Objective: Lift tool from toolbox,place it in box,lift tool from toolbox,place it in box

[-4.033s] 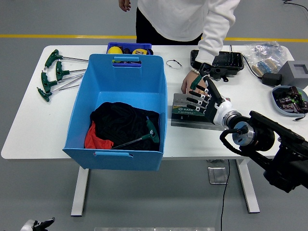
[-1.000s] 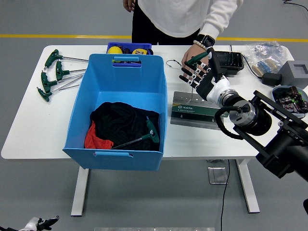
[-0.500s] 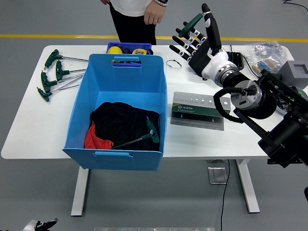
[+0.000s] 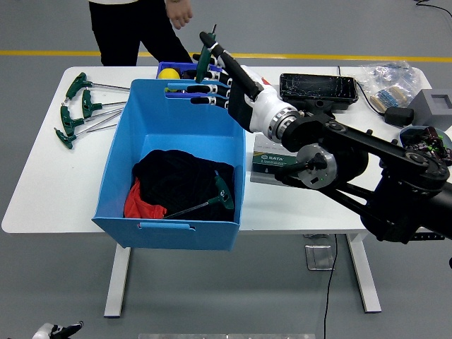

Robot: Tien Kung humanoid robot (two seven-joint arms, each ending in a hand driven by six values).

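One T-handle hex key (image 4: 220, 192) already lies in the blue bin (image 4: 120, 148), on the black cloth (image 4: 176, 176) over something red (image 4: 136, 203); a second is in transit. Right hand (image 4: 220, 79) is over the bin's far rim, thumb and fingers clamped on a green-handled tool (image 4: 205, 55), handle poking up above the knuckles; the shaft is hidden behind the hand, so can't confirm its length or angle. Left hand only just visible at the bottom-left edge.

Step, as I read it: carry phase of the second place, tool lifted clear of the grey SATA tool holder (image 4: 272, 159), which sits on the white table (image 4: 42, 183) just right of the bin and partly behind the forearm.

Next move calls for: bring the hand further in over the bin interior and lower it, then release so the tool drops onto the cloth rather than on the rim or the handle cutout.

Risk: hand is right at the far wall, so an early release could clip the edge.

Person (image 4: 134, 25) stands at the far side, hand (image 4: 180, 13) hanging free, not touching anything. Four spare T-handle keys (image 4: 81, 109) lie on the table left of the bin
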